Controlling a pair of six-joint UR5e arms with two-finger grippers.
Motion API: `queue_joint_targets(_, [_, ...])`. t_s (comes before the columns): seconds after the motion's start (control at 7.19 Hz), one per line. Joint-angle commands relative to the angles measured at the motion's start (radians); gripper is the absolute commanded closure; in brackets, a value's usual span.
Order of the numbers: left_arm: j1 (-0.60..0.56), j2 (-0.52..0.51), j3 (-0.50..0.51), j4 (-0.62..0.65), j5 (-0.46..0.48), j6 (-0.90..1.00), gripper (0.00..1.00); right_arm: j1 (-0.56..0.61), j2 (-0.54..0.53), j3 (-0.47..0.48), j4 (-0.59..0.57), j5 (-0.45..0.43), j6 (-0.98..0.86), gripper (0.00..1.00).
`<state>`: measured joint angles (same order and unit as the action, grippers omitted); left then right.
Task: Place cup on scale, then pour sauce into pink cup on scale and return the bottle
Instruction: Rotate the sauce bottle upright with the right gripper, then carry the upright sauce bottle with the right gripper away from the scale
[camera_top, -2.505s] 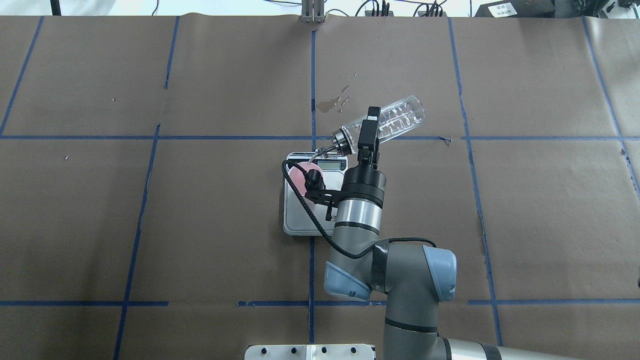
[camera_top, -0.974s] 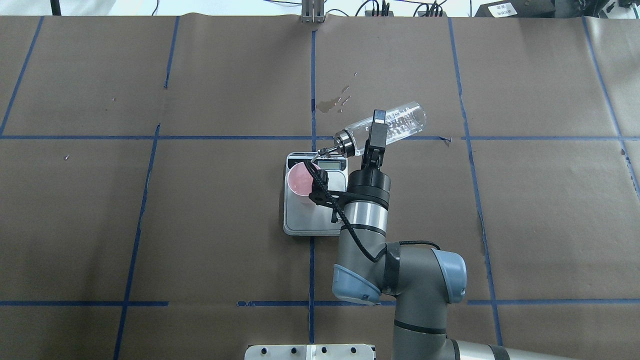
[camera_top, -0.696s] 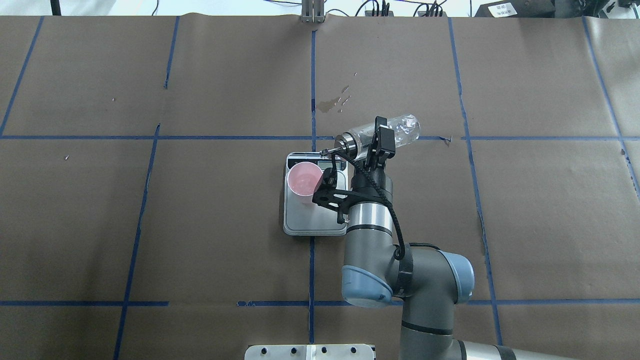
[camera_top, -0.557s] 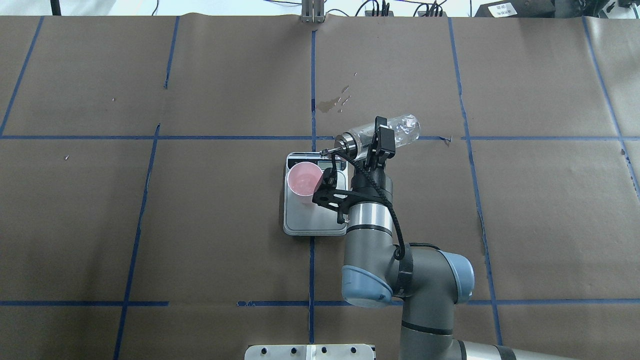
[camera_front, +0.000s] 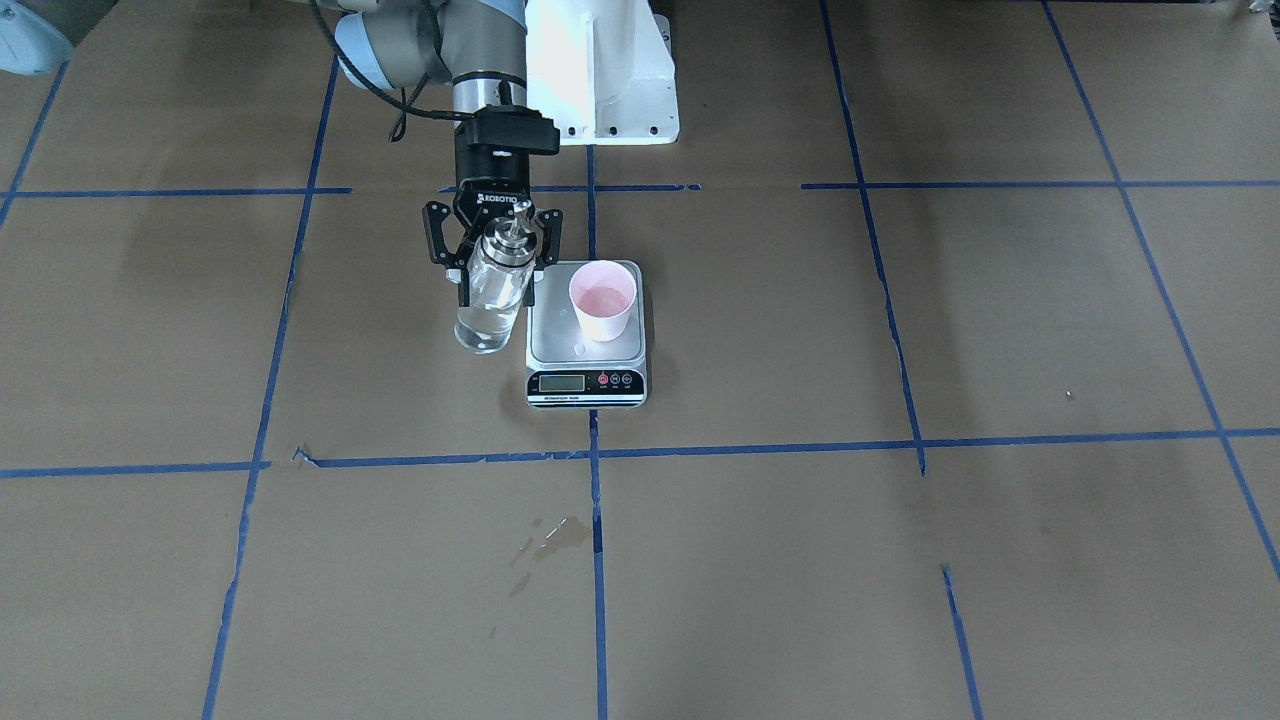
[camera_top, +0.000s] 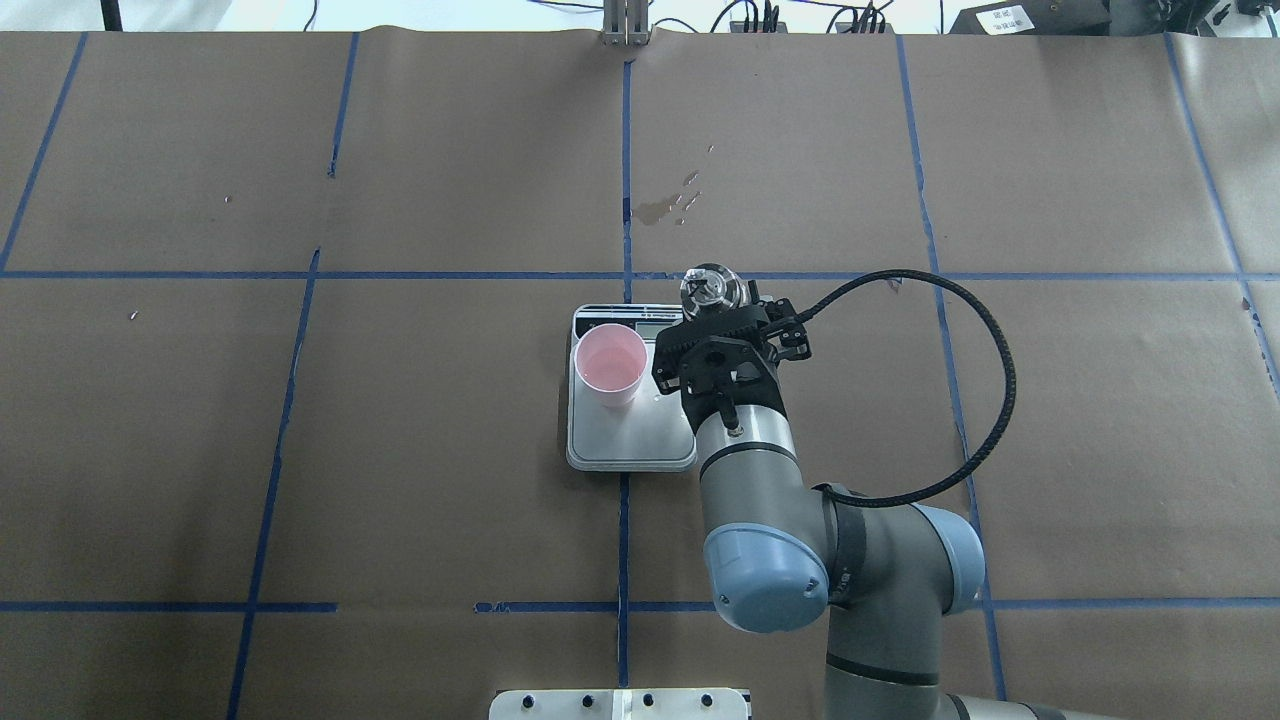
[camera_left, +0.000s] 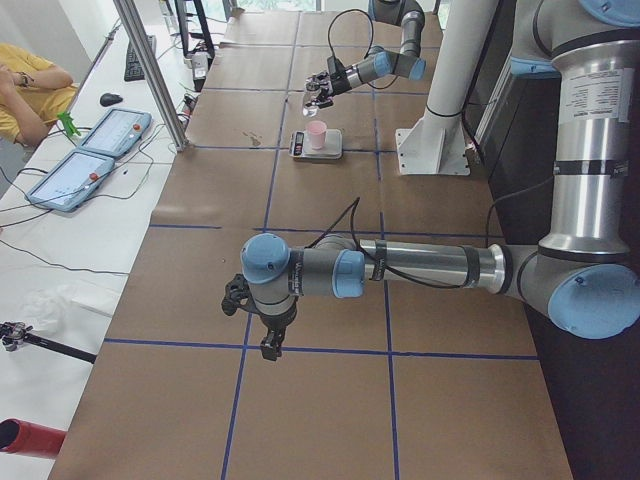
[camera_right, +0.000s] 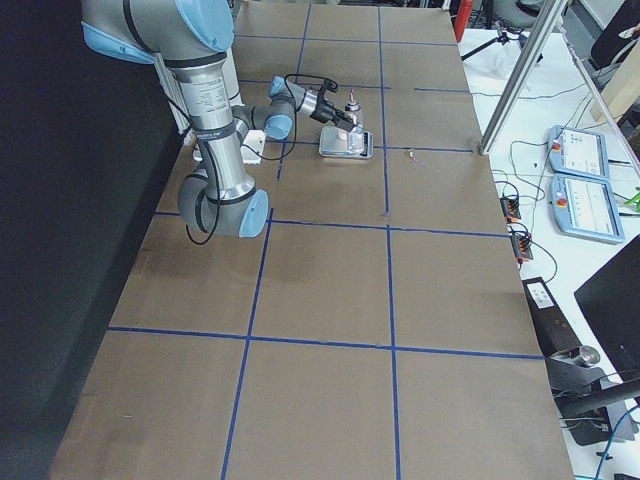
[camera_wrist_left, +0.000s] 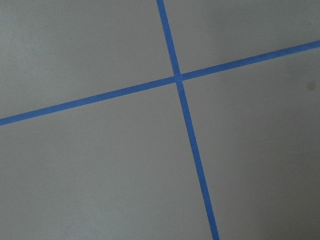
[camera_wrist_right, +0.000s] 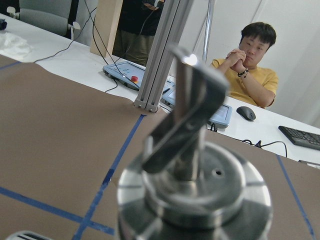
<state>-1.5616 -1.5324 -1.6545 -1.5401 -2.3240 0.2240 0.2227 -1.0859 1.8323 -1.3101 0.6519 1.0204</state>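
Tipping is risked if the clear glass bottle (camera_front: 485, 318), clamped upright in the right tool (camera_front: 496, 285) at upper centre, is released above the brown desk (camera_front: 900, 560).

Brown paper-covered table (camera_top: 400, 450), blue tape grid (camera_top: 450, 275)

Seen from overhead, with the cup (camera_top: 610, 365) on the scale (camera_top: 640, 440) as centre, open paper (camera_top: 400, 400) runs from 6 round to 12 o'clock. At 2 o'clock the bottle (camera_top: 711, 287) hangs upright in the right gripper (camera_front: 497, 290). Its arm (camera_top: 760, 470) blocks 3 to 5 o'clock.
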Motion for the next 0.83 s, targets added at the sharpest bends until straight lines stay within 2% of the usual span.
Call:
queue_joint_targets(0.0, [0.000,0.000,0.002,0.000,0.000,0.000,0.00,0.003,-0.034,0.083,0.002,0.034,0.102,1.00])
queue_joint_targets(0.14, [0.000,0.000,0.002,0.000,0.000,0.000,0.00,0.003,-0.075,0.119,0.000,0.038,0.159,1.00])
queue_joint_targets(0.28, [0.000,0.000,0.004,0.000,0.000,0.000,0.00,0.006,-0.139,0.195,0.002,0.093,0.220,1.00])
queue_joint_targets(0.42, [0.000,0.000,0.004,0.000,0.000,0.000,0.00,0.007,-0.238,0.244,0.003,0.116,0.225,1.00])
queue_joint_targets(0.7, [0.000,0.000,0.001,0.000,0.000,0.000,0.00,0.033,-0.320,0.246,0.014,0.121,0.242,1.00])
